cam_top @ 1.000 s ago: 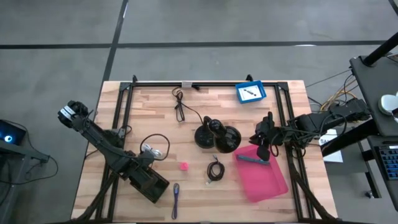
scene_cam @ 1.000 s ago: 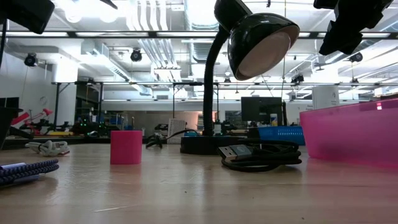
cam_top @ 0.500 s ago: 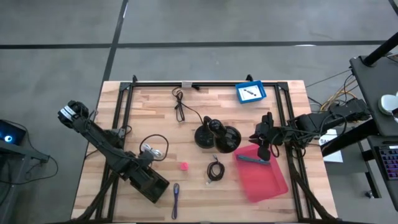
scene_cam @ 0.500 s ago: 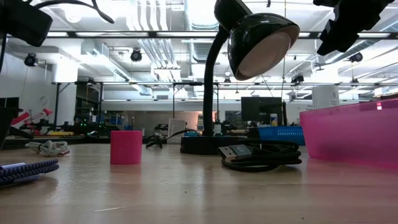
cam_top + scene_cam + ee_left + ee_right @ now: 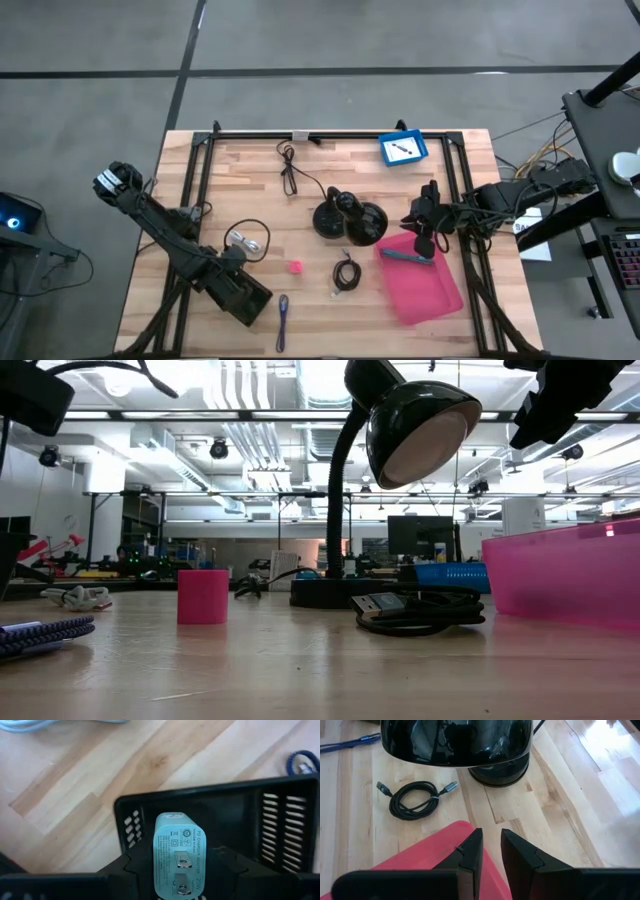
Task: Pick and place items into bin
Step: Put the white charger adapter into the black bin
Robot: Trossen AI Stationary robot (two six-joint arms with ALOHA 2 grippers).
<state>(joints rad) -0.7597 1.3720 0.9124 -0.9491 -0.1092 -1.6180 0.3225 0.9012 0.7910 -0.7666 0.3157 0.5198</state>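
My left gripper (image 5: 179,879) hangs pointing down over a black slotted bin (image 5: 200,812) near the table's front left, shut on a pale-blue cube (image 5: 179,845) with a charger label. My right gripper (image 5: 491,851) hovers above the pink bin's (image 5: 425,285) far left corner, its fingers a narrow gap apart with nothing between them. A teal marker (image 5: 405,257) lies in the pink bin. On the table lie a pink cube (image 5: 295,267), a coiled black cable (image 5: 346,272), a blue-purple braided cable and a silvery metal piece (image 5: 244,240). My left gripper pinches the pale-blue cube by two opposite sides (image 5: 161,870) between its two fingers. The fingers come from above, pointing down. The cube is lifted clear over the black bin's inside, its printed face with the folded prongs turned up toward the wrist.
A black lamp (image 5: 350,218) with a round base stands mid-table, its shade close to my right gripper. A long thin black cord (image 5: 290,170) and a blue bin with a white label inside lie near the far edge. Bare wood shows along the front middle.
My right gripper has stayed still in its place above the pink bin.
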